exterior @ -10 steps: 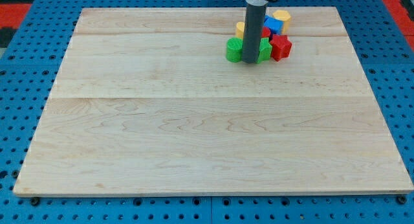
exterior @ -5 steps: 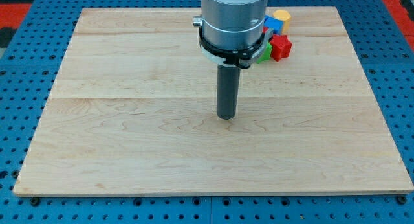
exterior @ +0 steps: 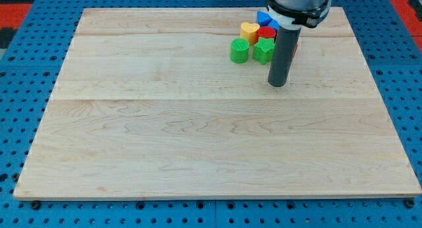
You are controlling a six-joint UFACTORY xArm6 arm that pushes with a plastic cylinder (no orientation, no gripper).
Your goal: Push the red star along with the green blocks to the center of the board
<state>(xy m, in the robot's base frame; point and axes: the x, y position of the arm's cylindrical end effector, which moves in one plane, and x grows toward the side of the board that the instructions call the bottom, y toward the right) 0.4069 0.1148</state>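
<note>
My tip point(exterior: 277, 84) rests on the board just below and right of the block cluster near the view's top. A green cylinder point(exterior: 239, 51) and a green star point(exterior: 263, 50) sit side by side to the tip's upper left. Behind them are a yellow heart point(exterior: 249, 31), a red cylinder point(exterior: 266, 34) and a blue block point(exterior: 265, 18). The red star is hidden behind my rod; only a red sliver shows at its right edge. The rod also covers the cluster's right part.
The wooden board point(exterior: 198, 122) lies on a blue pegboard table point(exterior: 20, 89). The arm's grey and white body point(exterior: 298, 0) hangs over the board's top right.
My tip has moved from the board's middle up and right, to just below the cluster's right side. The green blocks show again; the red star and yellow block at the right are now hidden.
</note>
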